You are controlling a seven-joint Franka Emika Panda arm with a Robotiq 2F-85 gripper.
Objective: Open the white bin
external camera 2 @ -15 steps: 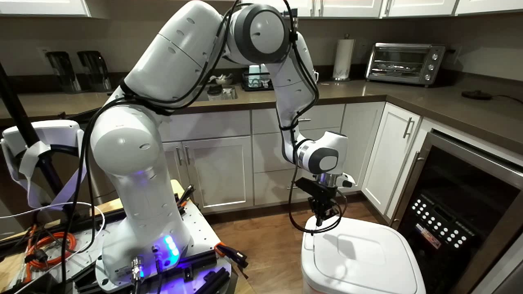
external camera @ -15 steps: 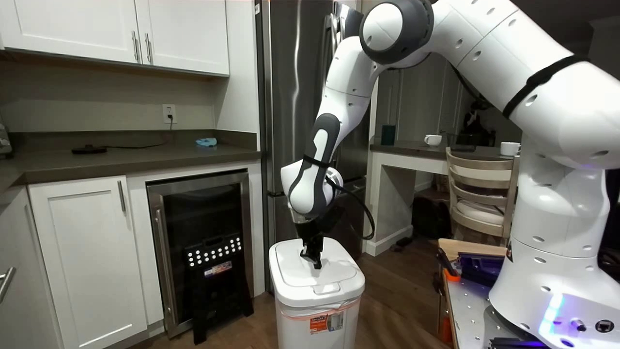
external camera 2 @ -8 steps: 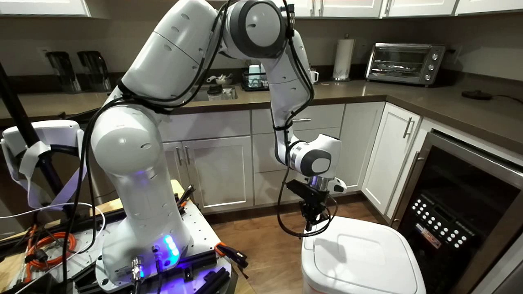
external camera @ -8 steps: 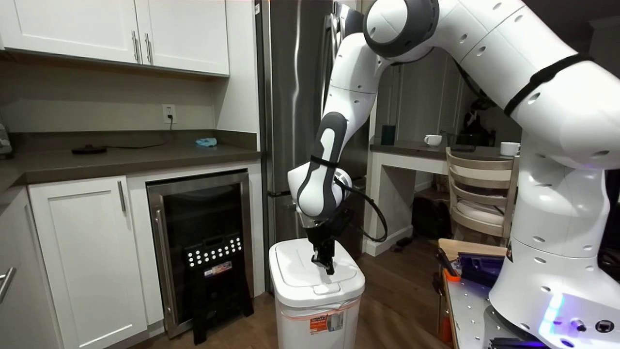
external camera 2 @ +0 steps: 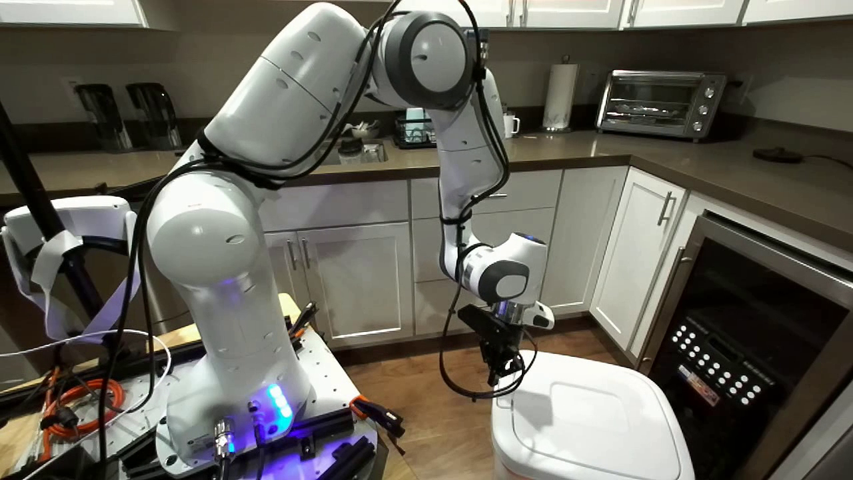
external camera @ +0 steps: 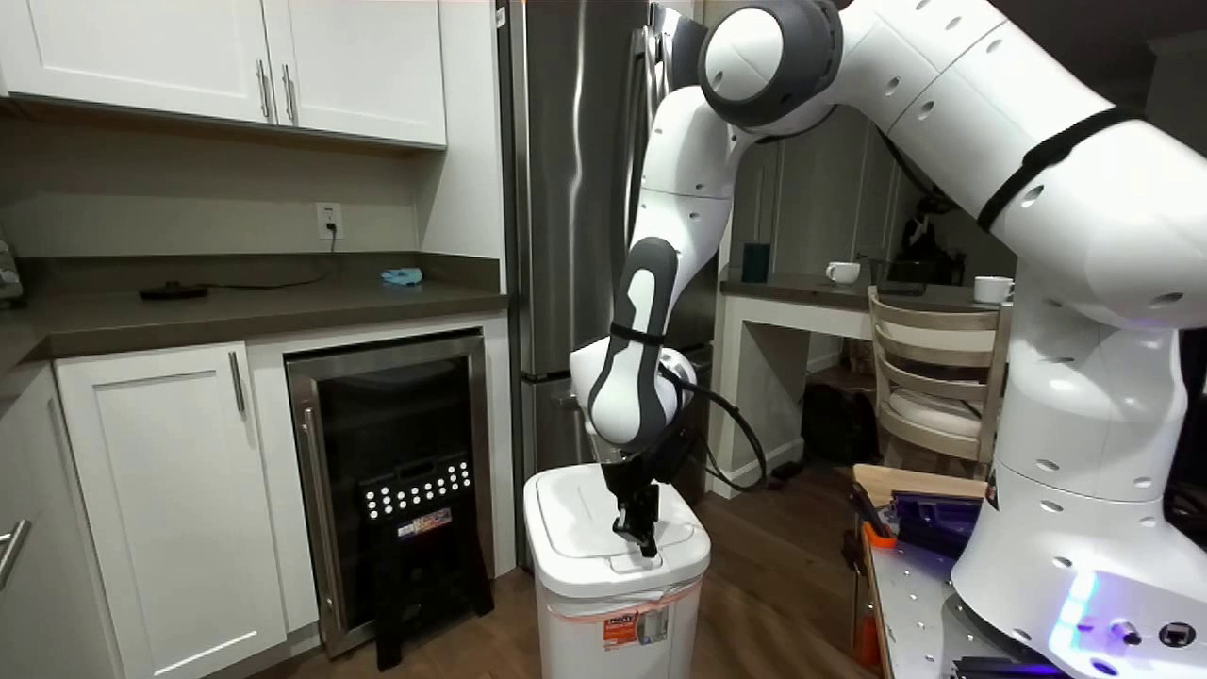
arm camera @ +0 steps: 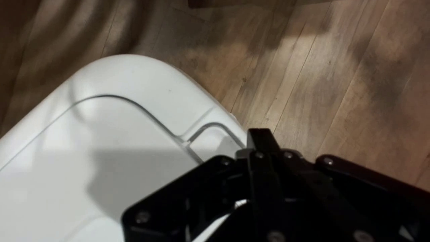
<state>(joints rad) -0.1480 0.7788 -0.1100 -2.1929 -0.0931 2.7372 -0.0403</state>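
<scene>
Floor gap (external camera 2: 436, 423) runs btwn bin (external camera 2: 600, 420) & bench (external camera 2: 326, 377), w/ cable loop (external camera 2: 474, 397) above it, bin contact unclear.

White bin (external camera: 615, 577) cut off below in both exterior views.

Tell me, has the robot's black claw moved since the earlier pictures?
Yes. In an exterior view, against the unmoved white bin, the claw has gone right and down in the picture, toward the small tab on the bin's lid.
</scene>
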